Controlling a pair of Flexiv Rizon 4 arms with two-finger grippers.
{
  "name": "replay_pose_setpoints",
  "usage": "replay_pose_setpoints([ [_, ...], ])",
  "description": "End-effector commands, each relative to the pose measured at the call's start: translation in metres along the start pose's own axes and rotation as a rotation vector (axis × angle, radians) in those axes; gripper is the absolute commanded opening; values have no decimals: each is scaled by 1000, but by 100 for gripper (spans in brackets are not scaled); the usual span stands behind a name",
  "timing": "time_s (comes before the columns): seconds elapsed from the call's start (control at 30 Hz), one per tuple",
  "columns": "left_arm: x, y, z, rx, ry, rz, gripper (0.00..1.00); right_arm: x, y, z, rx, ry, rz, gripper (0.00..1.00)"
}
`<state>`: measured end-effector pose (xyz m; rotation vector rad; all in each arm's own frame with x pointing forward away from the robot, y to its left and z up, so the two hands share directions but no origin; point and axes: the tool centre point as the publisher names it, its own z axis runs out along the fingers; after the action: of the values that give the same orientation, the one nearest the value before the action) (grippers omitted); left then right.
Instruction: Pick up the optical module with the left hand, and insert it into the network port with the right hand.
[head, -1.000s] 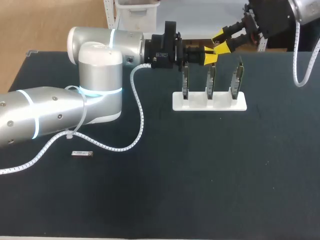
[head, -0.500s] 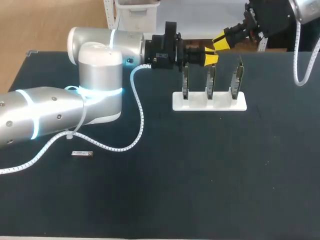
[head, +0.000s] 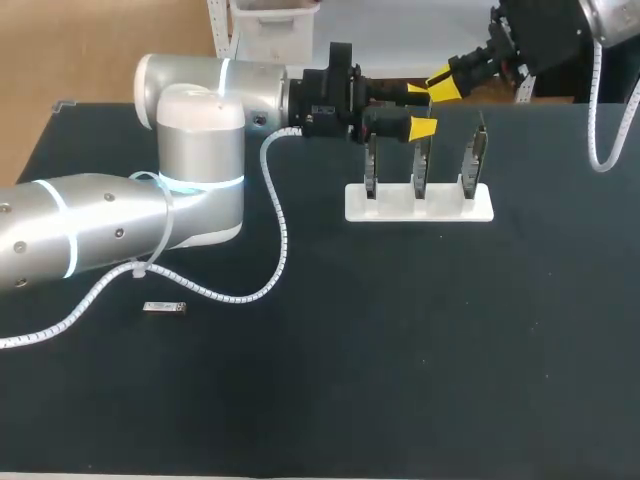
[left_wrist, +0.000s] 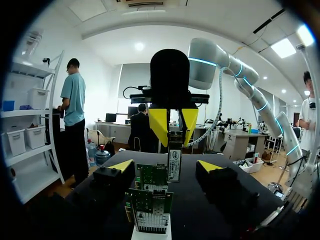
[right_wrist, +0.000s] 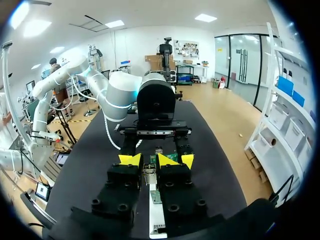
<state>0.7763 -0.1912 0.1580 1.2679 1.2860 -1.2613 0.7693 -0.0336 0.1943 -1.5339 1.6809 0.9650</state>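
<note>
Clamps slim silver optical module (left_wrist: 174, 167) in right gripper (left_wrist: 174, 142), seemingly above green upright circuit boards (left_wrist: 149, 201); holds left gripper (head: 420, 109) spread apart.

Your table (head: 400, 350) has a dark, matt cover, and the stand (head: 420, 205) on it looks like smooth white plastic. The left arm (head: 200, 130) has satin silver shells, and the module (left_wrist: 174, 165) looks like bare metal.
</note>
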Motion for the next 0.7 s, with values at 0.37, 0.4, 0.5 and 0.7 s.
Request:
replay_pose_setpoints([
  [0.37, 2, -4, -18, -49, 106, 52, 100, 2, 6, 0, 10, -5, 7, 0],
  [0.4, 3, -4, -20, -52, 119, 53, 100, 2, 6, 0, 9, -5, 7, 0],
  [0.5, 5, -4, -22, -67, 189, 48, 100, 2, 6, 0, 9, -6, 9, 0],
  [0.7, 10, -3, -22, -62, 253, 35, 100, 3, 6, 0, 12, -8, 12, 0],
])
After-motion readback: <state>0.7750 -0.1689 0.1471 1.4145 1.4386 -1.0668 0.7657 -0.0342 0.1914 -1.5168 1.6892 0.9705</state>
